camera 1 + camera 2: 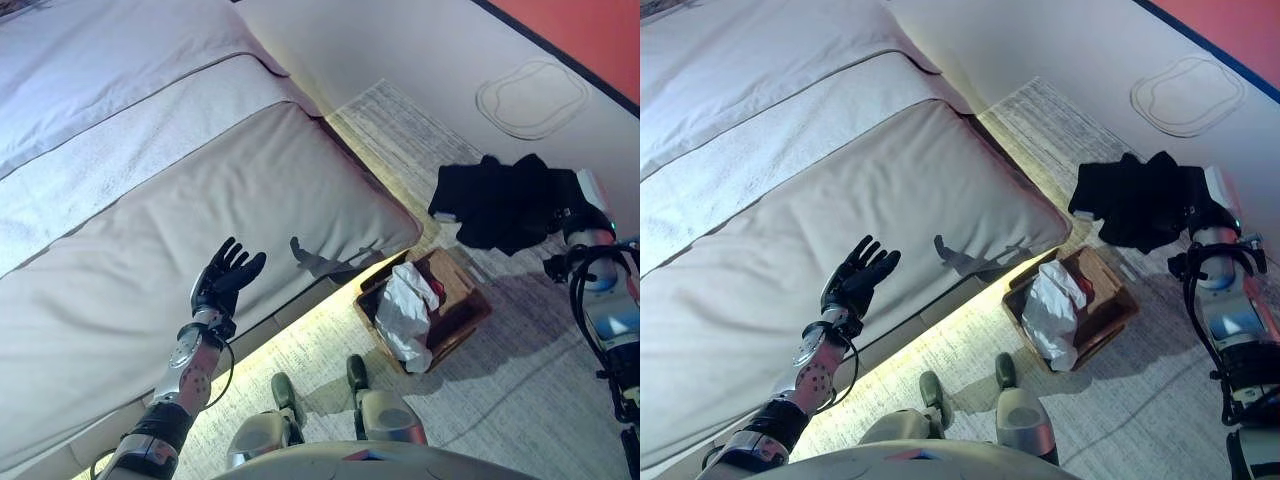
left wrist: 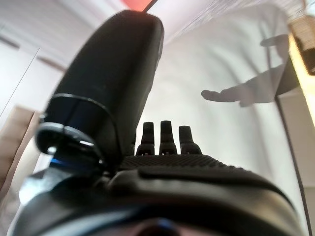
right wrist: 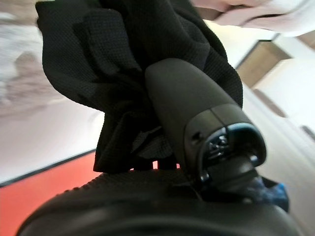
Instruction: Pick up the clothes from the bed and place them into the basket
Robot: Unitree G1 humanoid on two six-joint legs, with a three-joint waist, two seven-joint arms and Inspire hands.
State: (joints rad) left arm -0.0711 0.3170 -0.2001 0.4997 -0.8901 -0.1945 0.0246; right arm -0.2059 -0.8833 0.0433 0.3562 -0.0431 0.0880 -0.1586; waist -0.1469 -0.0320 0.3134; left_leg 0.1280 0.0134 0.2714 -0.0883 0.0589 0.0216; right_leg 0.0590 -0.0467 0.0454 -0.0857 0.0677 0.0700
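A black garment (image 1: pixel 500 200) hangs bunched in the air to the right, above the rug and a little beyond the basket. My right hand (image 1: pixel 1208 212) is shut on it; in the right wrist view the thumb (image 3: pixel 197 113) presses into the black cloth (image 3: pixel 123 59). A wooden basket (image 1: pixel 468 305) stands on the rug beside the bed, with white cloth (image 1: pixel 405 315) and a bit of red inside. My left hand (image 1: pixel 225 275) is open with straight fingers (image 2: pixel 165 135), raised over the pale bed cover (image 1: pixel 200 200) and holding nothing.
The bed (image 1: pixel 790 150) fills the left and centre, its lit edge running diagonally toward the basket. A striped rug (image 1: pixel 480 390) covers the floor under the basket. A round pale mat (image 1: pixel 530 95) lies on the floor at the upper right.
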